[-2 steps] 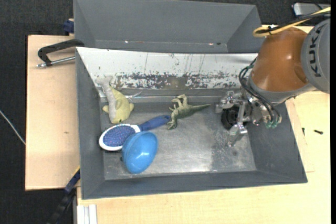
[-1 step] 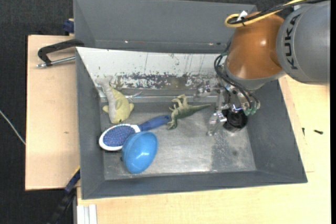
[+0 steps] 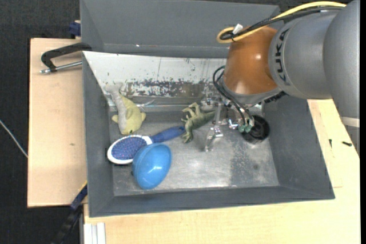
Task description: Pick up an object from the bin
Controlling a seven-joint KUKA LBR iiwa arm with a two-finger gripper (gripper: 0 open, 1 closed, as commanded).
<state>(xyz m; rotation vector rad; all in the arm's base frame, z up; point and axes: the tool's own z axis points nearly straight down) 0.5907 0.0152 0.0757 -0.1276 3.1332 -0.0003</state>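
At approach with gripper (image 3: 216, 133) just right of green toy dinosaur (image 3: 197, 118); spread or clamped, cannot tell. Needs centring, closing.

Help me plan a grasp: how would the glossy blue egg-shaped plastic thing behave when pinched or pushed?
Smooth and rounded, the glossy blue egg-shaped plastic thing would probably slip from a pinch and roll if pushed. The white-rimmed blue brush right beside it may block rolling that way.

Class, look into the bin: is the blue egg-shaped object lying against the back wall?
No, the blue egg-shaped object lies by the front wall of the bin, right beside the blue brush.
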